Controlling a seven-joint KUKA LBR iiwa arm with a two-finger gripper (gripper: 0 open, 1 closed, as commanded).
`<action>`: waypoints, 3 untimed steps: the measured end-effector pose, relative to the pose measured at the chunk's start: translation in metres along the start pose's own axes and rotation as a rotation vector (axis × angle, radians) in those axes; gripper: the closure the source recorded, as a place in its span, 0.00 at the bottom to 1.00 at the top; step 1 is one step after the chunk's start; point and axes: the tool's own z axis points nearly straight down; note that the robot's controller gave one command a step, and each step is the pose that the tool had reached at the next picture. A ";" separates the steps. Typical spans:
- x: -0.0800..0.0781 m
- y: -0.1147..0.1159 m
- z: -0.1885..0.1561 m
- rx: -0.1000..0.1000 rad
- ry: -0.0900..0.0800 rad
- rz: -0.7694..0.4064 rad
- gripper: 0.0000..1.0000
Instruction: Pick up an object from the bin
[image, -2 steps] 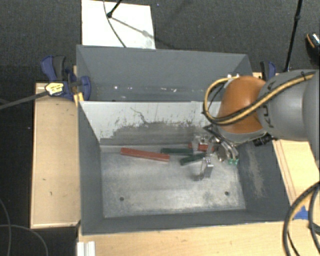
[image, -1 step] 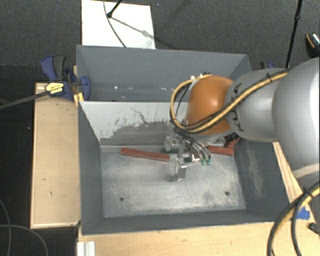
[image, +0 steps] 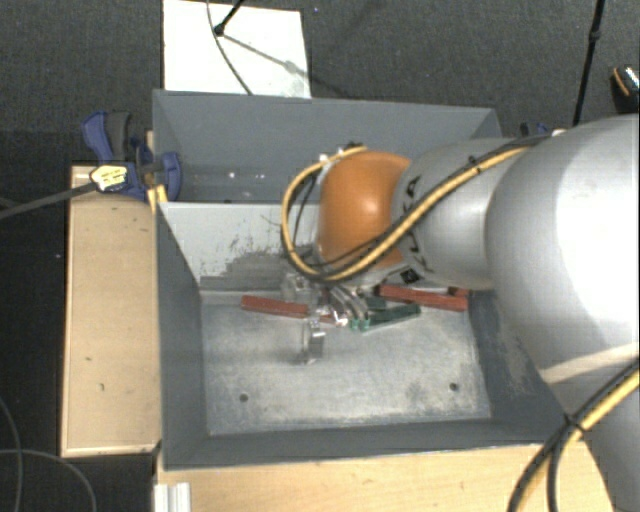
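Arm's gripper (image: 314, 338) low over floor of grey metal bin (image: 240, 400), near middle, below orange wrist cover (image: 360, 210). Open or closed: cannot tell. Nearest thing: flat red-brown stick (image: 272, 306), lying crosswise toward back wall, right end just beside gripper. Green flat piece (image: 392, 314) just right of gripper. Second red stick (image: 428, 297) behind it, partly under arm.

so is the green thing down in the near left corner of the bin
No, the green thing lies toward the far wall, right beside a red stick.
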 end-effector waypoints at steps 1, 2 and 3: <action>-0.001 -0.006 -0.001 0.004 -0.002 0.006 1.00; 0.000 -0.006 0.000 0.005 0.001 0.005 0.00; -0.001 -0.006 -0.001 0.004 -0.001 0.004 1.00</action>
